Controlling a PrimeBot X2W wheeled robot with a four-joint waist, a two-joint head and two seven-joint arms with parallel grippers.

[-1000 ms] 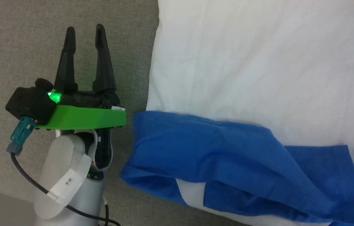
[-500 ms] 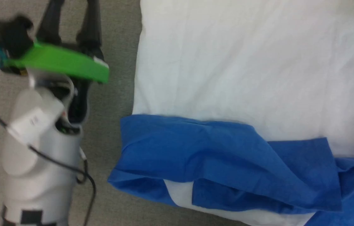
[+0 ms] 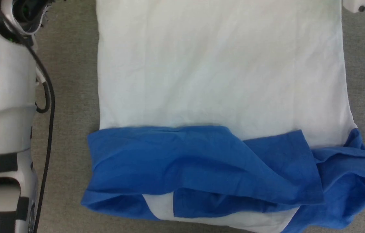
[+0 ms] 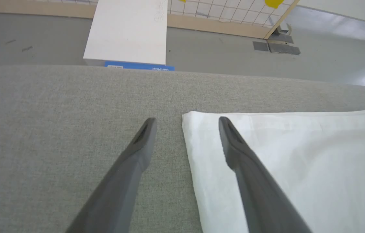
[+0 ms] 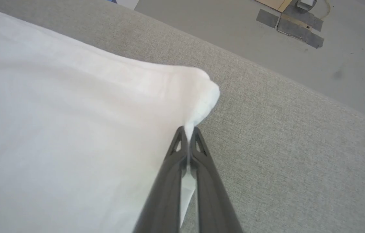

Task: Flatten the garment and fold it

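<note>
Flattening looks largely done: the garment [image 3: 221, 74] lies on the grey bench [image 3: 69, 97] with its white body spread smooth from its left edge to its right, with few creases showing. Along the near side the blue sleeves [image 3: 176, 161] are turned in over the body. The left part of that band lies fairly flat, while toward the right it overlaps itself and ends in a bunched blue lump [image 3: 354, 181] that spills past the body's right edge. I judge the sleeves to be tucked in only roughly, and the main fold of the body is not yet made; the bunch on the right may want tidying too.

The left arm [image 3: 1, 81] runs up the left side of the head view, over bare bench beside the garment. The left tool [image 4: 187, 119] is released, its fingers well spread and straddling the far-left corner of the cloth: one finger is over bare bench, the other over the white hem. Whether either fingertip touches, I cannot tell. The right tool [image 5: 188, 129] is clenched on the far-right corner, with the cloth pinched between its fingers and drawn up into a small peak. With one corner gripped and the other only bracketed, the left pinch seems to be the step in hand before both corners can be carried toward the blue band
</note>
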